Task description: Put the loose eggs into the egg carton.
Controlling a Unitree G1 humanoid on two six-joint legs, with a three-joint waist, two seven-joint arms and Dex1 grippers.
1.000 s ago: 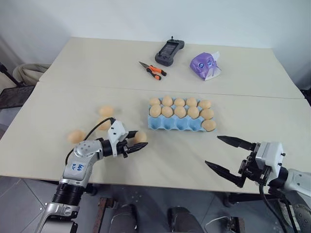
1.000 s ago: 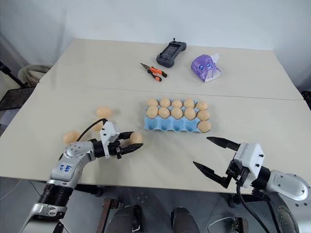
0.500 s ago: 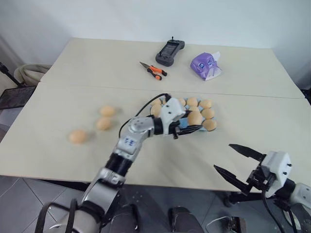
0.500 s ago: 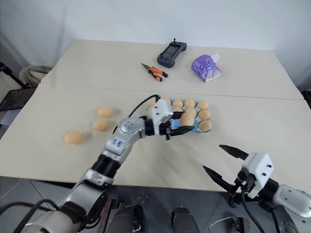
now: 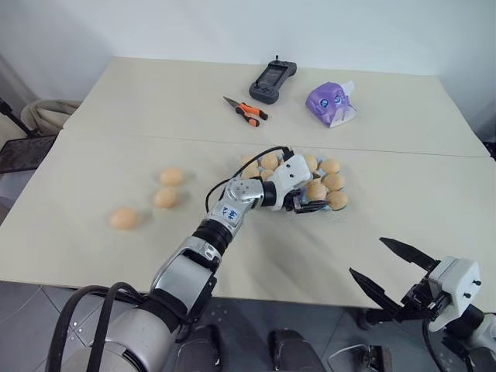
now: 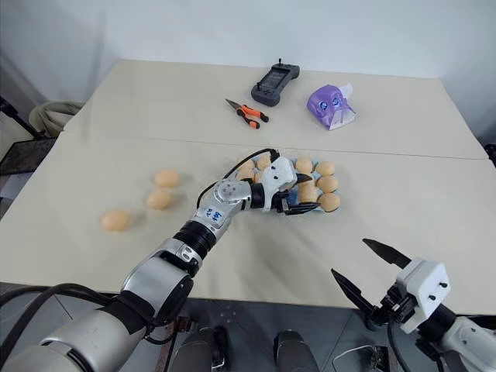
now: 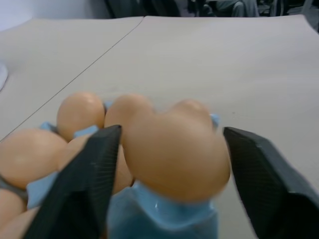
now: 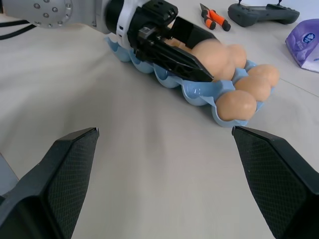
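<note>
Your left pincer [image 5: 308,200] is reaching across the near row of the egg carton [image 5: 288,203], which is sitting mid-table [image 5: 93,167]; its black fingers [image 7: 82,184] are standing apart on either side of an egg [image 7: 174,154] that is resting in a blue cup, with gaps showing at both sides (jaws wide, gripping nothing). Three loose eggs [image 5: 166,198] are lying well to the carton's left on the table, two close together and one nearer the edge. Your right pincer [image 5: 390,268] is hanging off the table's near edge at right, fingers spread and empty. Pliers [image 5: 244,111], a dark handset [image 5: 271,80] and a purple tissue pack [image 5: 330,104] are lying on the far side.
</note>
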